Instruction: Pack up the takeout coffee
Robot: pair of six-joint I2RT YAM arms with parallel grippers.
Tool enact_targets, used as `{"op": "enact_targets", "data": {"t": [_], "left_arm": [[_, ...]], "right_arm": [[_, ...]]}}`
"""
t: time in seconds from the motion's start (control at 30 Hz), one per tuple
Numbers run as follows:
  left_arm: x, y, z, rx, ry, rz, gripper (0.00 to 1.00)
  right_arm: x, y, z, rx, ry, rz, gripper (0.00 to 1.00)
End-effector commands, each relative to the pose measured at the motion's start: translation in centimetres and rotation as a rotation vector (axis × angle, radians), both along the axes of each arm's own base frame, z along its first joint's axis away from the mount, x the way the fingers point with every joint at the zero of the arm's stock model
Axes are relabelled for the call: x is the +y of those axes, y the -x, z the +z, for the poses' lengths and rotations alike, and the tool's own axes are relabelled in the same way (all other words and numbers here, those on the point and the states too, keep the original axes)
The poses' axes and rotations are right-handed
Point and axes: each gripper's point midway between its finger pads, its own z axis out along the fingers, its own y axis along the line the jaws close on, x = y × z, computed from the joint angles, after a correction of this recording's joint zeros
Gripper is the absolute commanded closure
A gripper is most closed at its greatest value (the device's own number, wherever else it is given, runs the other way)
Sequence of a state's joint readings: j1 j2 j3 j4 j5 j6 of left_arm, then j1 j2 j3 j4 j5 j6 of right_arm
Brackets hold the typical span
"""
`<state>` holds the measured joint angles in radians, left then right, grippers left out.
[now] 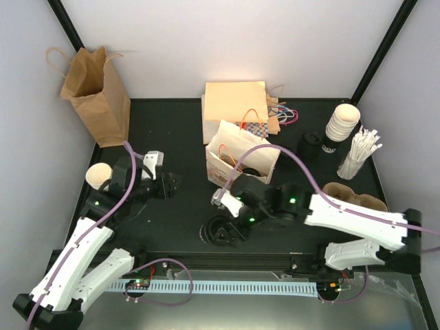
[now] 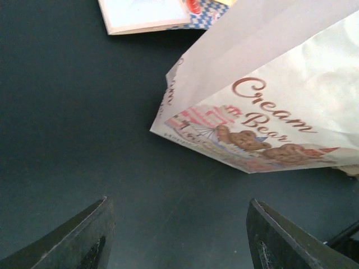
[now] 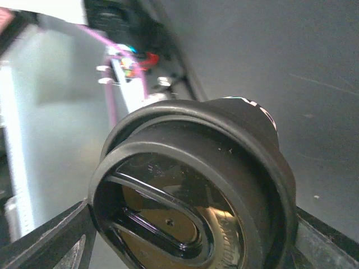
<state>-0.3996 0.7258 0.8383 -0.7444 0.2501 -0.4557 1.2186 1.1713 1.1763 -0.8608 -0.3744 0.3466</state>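
A: Black lid on a black cup, that's the takeout coffee [image 3: 188, 190]. Where is it?
B: Clamped between the fingers of the right gripper [image 1: 225, 231], by the middle of the table's [image 1: 172, 130] near edge. Its lid faces the wrist camera. I cannot tell whether it touches the surface.
A: And the left gripper [image 2: 182, 241]?
B: It is spread wide and holds nothing. It is over bare table toward the left edge and points at the white paper bag [image 2: 269, 84] printed "Cream Bear".
A: Anything else?
B: A brown paper bag [image 1: 96, 96] stands in the far left corner, and stacked cream cups [image 1: 342, 124] near the far right corner.
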Motion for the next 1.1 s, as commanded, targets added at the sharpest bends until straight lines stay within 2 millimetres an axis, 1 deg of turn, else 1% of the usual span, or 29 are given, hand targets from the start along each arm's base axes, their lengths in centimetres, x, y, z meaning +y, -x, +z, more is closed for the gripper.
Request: {"op": "enact_targets", "data": {"t": [0.0, 0.13, 0.23, 0.4, 0.57, 0.73, 0.9, 0.97, 1.03, 1.07], "left_arm": [[1.4, 0.5, -1.0, 0.021, -0.042, 0.054, 0.34], [1.4, 0.7, -0.8, 0.017, -0.033, 0.048, 0.34], [1.3, 0.8, -0.9, 0.019, -0.031, 0.037, 0.34], [1.1, 0.8, -0.9, 0.017, -0.031, 0.028, 0.33], [0.9, 0.8, -1.3, 0.028, -0.029, 0.015, 0.34], [0.7, 0.8, -1.7, 0.03, -0.028, 0.007, 0.34], [0.6, 0.8, -1.6, 0.028, -0.027, -0.004, 0.33], [0.5, 0.8, -1.5, 0.025, -0.026, -0.007, 0.33], [0.6, 0.8, -1.5, 0.025, -0.027, -0.008, 0.33], [0.6, 0.8, -1.5, 0.025, -0.028, -0.009, 0.33]], "right_arm": [[2.0, -3.9, -3.6, -0.109, 0.106, -0.166, 0.27], [3.2, -4.7, -5.5, -0.118, 0.146, -0.182, 0.26], [3.5, -5.0, -7.1, -0.111, 0.191, -0.184, 0.25], [3.9, -5.2, -8.5, -0.105, 0.238, -0.188, 0.22], [4.2, -5.3, -9.5, -0.093, 0.267, -0.187, 0.19], [4.6, -5.3, -9.9, -0.089, 0.283, -0.18, 0.15], [4.9, -5.6, -10.7, -0.087, 0.318, -0.176, 0.14], [5.1, -5.6, -10.9, -0.086, 0.323, -0.175, 0.11], [5.2, -5.7, -10.9, -0.087, 0.328, -0.177, 0.04], [5.3, -5.8, -10.9, -0.088, 0.327, -0.176, 0.03]]}}
